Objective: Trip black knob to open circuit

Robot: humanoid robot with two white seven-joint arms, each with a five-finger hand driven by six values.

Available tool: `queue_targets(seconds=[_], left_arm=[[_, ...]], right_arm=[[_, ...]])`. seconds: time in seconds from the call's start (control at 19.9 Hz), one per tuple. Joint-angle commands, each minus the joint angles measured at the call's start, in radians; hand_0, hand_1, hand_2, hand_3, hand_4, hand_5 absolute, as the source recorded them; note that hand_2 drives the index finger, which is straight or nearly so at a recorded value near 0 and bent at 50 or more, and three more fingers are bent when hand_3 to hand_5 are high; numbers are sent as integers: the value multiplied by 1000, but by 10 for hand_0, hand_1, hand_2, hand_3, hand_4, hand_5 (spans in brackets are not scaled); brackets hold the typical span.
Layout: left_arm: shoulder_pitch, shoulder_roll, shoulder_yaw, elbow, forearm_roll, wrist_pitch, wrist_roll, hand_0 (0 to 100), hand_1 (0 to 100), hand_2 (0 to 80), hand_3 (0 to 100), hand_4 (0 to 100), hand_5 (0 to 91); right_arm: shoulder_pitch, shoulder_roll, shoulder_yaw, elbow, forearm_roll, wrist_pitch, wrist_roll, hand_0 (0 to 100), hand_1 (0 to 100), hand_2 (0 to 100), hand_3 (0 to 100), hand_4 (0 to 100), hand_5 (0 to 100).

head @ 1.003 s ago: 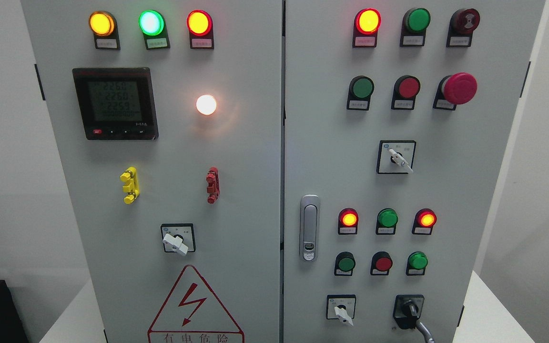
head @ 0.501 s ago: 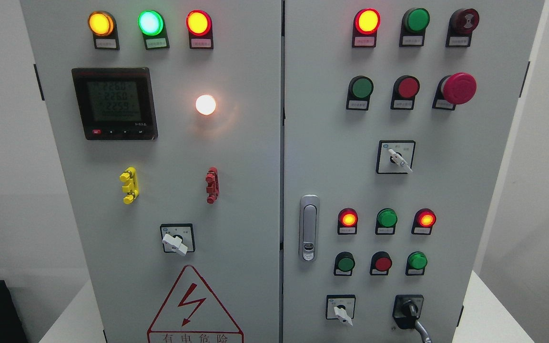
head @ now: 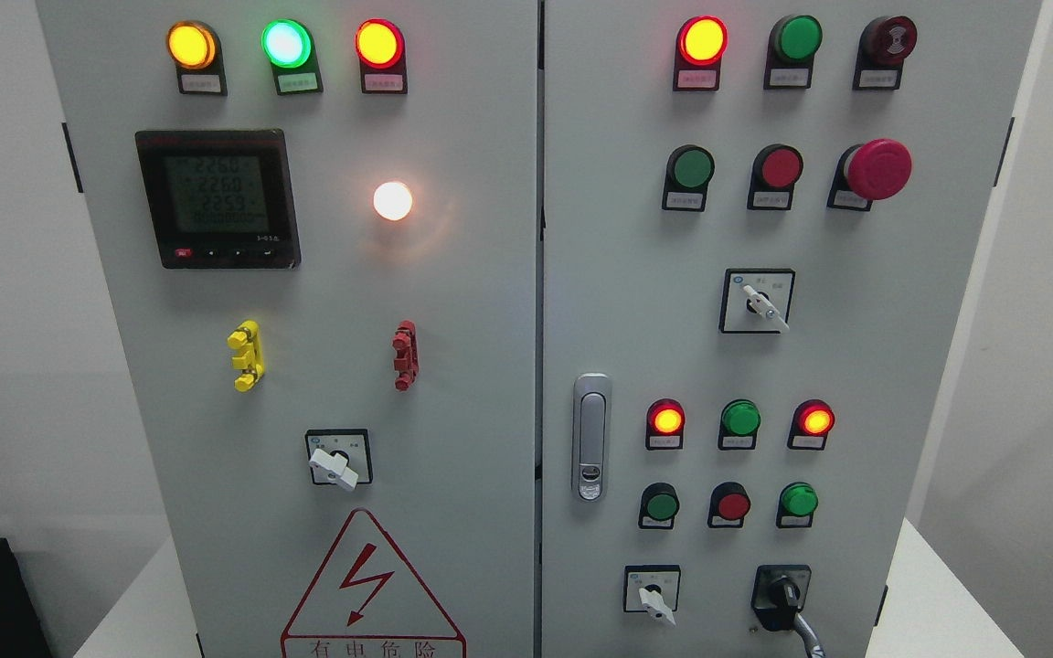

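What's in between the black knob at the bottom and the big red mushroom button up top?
In the head view, going up from the black knob to the red mushroom button, you pass a green button, a lit red lamp and a white-handled switch.

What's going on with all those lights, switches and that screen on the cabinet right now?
Top left lamps: all three lit.
White lamp: lit.
Meter screen: on, showing digits.
Top right red lamp: lit.
Green lamp beside it: unlit.
Two lower red lamps: lit.
Black knob: untouched, no hand near.
Door latch: closed.
Robot hands: out of view.
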Motion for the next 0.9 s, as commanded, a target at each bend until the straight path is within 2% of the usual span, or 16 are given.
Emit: queue_targets(seconds=[0.0, 0.85], left_arm=[[0, -1, 1, 1, 2, 1, 0, 120, 389, 0, 0, 0, 0], [0, -1, 1, 1, 2, 1, 0, 120, 389, 0, 0, 0, 0]], right_arm=[[-19, -3, 25, -22, 1, -10, 4, 561, 748, 0, 1000, 1000, 939], [-28, -13, 63, -28, 1, -11, -2, 563, 750, 0, 1000, 1000, 940]])
